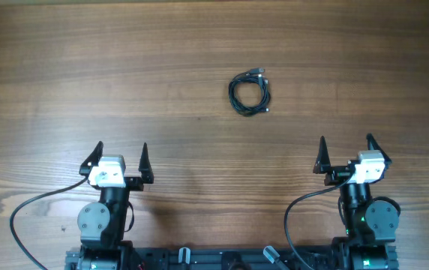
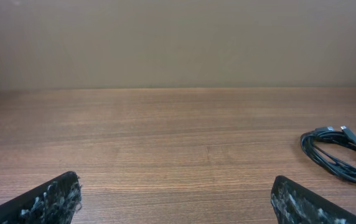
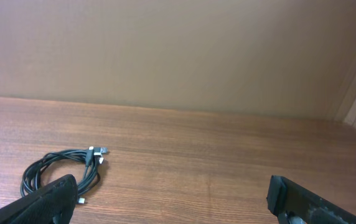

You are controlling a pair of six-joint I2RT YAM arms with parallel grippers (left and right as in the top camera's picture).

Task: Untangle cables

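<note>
The cables (image 1: 250,93) lie as one small coil of thin black cords with small plug ends on the wooden table, a little right of centre and toward the far side. The coil also shows at the right edge of the left wrist view (image 2: 340,154) and at the lower left of the right wrist view (image 3: 60,169). My left gripper (image 1: 120,155) is open and empty near the front left. My right gripper (image 1: 346,152) is open and empty near the front right. Both are well short of the coil.
Thicker black wires curve from the grippers back toward the front edge, one (image 1: 31,217) at the left and one (image 1: 297,217) at the right. A plain wall stands beyond the table's far edge.
</note>
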